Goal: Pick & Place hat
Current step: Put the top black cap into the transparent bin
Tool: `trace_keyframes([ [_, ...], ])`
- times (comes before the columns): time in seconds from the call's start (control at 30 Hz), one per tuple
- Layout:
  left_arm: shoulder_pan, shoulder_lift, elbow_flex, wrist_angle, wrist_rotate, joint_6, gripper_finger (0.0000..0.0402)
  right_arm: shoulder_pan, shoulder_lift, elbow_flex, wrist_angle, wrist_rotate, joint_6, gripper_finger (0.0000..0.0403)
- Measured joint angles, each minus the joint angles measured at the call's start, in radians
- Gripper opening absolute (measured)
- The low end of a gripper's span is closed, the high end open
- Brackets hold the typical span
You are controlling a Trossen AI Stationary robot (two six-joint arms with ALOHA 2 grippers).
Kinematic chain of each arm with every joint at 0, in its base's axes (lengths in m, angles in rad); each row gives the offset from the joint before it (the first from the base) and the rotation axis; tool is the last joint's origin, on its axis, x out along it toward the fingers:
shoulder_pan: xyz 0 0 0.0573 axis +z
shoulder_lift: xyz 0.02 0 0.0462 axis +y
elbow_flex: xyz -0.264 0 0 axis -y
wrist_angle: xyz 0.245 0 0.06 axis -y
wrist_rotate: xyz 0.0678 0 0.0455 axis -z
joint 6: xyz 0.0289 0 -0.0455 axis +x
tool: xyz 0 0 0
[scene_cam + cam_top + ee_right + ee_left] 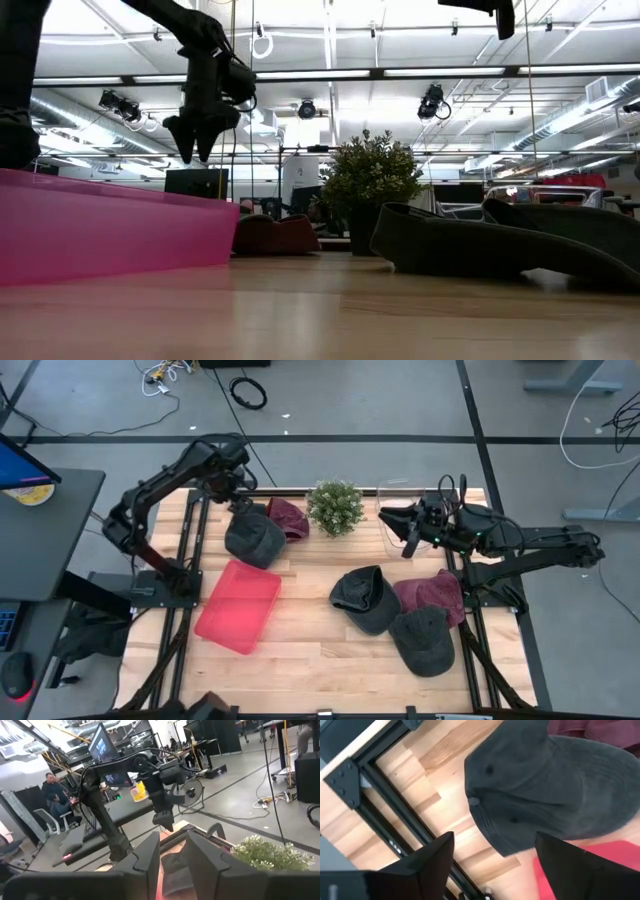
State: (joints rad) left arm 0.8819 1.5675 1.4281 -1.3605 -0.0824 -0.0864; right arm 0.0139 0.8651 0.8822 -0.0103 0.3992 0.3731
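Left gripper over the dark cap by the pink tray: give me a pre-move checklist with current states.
1. Left gripper open, nothing between the fingers: ok.
2. Left gripper above the dark cap: ok.
3. Dark cap fully inside the pink tray: not ok; it lies on the wood at the tray's corner.
4. Pink tray free of caps: ok.
5. Right gripper away from the left arm's side, near the plant: ok.
6. Maroon cap clear of the dark cap: not ok; they touch.

You're looking at a pale striped-wood surface [320, 660] carrying a pink tray [238, 607], charcoal caps [254, 537], maroon caps [432, 594] and a green plant [334, 506].
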Motion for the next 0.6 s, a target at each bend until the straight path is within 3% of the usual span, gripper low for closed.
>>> trace_keyframes([
  [0.27, 0.056, 0.109, -0.002, 0.041, 0.001, 0.098, 0.0356, 0.000, 0.014, 0.000, 0.000, -0.027, 0.038, 0.0101],
  [0.5, 0.118, 0.167, -0.009, 0.122, 0.159, 0.218, 0.0363, 0.000, 0.015, 0.000, 0.001, -0.027, 0.042, 0.0101],
  [0.6, 0.135, 0.181, -0.033, 0.118, 0.175, 0.248, 0.0363, 0.000, 0.015, 0.000, 0.001, -0.028, 0.061, 0.0101],
])
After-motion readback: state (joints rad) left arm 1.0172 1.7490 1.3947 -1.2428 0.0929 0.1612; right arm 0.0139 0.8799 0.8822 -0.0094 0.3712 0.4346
